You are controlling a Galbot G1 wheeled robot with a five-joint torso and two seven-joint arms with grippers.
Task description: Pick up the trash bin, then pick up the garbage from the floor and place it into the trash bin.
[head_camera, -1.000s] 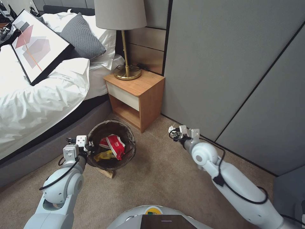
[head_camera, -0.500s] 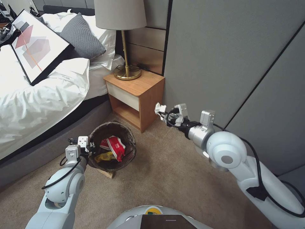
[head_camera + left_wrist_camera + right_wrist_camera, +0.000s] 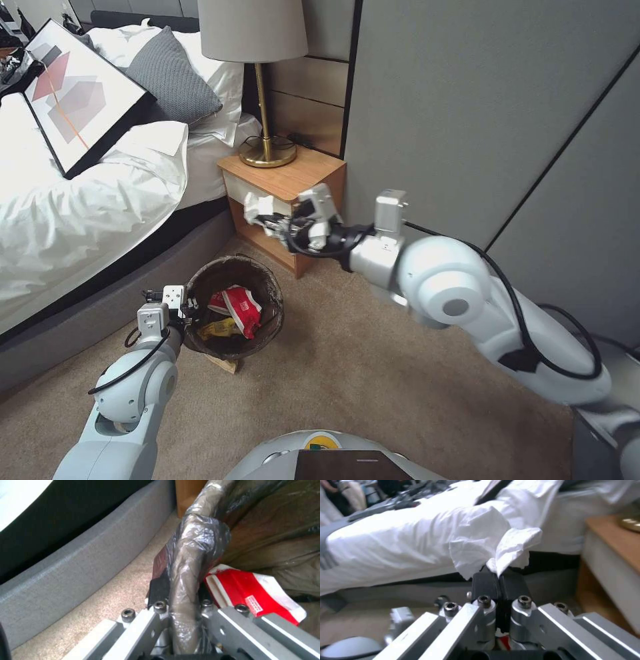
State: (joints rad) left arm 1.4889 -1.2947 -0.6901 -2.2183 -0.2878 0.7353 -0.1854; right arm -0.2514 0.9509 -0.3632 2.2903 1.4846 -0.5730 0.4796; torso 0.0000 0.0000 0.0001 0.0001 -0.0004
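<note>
Left gripper (image 3: 189, 308) clenched on bin (image 3: 265, 280) rim at 9 o'clock. Right gripper (image 3: 267, 219), above at 12 o'clock, grasping crumpled tissue (image 3: 253, 205).

Head camera: mounted high, facing forward and down; takes in carpet, bed (image 3: 80, 200), nightstand (image 3: 287, 200), wall panels and both arms from some distance. Left wrist camera: looks along the left claw (image 3: 180, 602) at very close range onto the trash bin (image 3: 200, 535) rim, bed base beyond. Right wrist camera: looks along the right claw (image 3: 498, 582), close on the tissue (image 3: 486, 542), toward bed and nightstand. All three share the bed's edge.
</note>
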